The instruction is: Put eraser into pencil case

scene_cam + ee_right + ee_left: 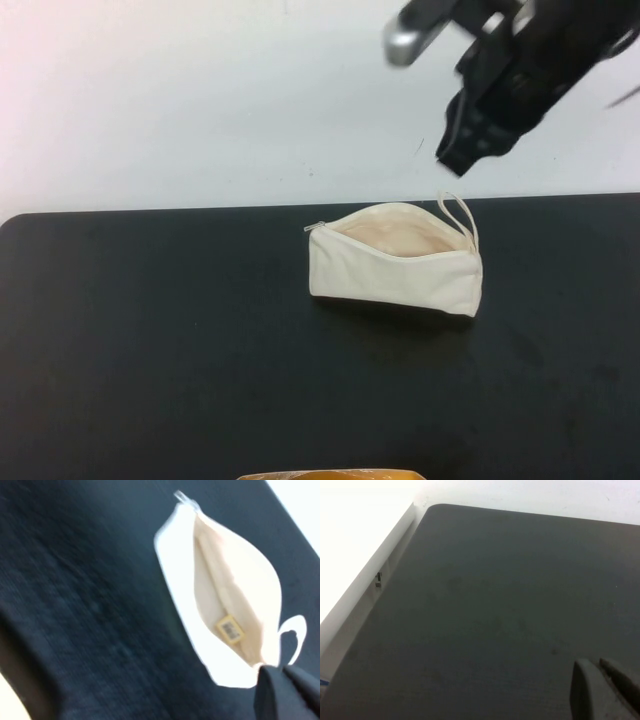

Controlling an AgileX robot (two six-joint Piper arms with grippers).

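The case [395,270] lies on its side near the middle of the black table [150,340], a little right of centre, its zip mouth gaping toward the far side and its loop strap [462,215] curling up at the right end; that open, upward-tilted mouth is what lets a small thing drop in from above without a second arm holding it wide. The eraser [229,628] already sits inside, seen in the right wrist view as a small pale block with dark print resting on the peach lining toward the strap end; by my reading the placing is done. The right gripper [462,150] hangs in the air above the far right of the table, just beyond the strap end and clear of the fabric; it carries nothing that I can see, and its fingers are together, though only a dark tip shows at the corner of its own view. The left gripper [602,692] is parked over bare table well apart from the case, out of the high view; only a grey finger edge shows, but its fingers too are together; it seems kept aside because one arm is enough for this job. A tan object [330,474] peeks in at the near edge.
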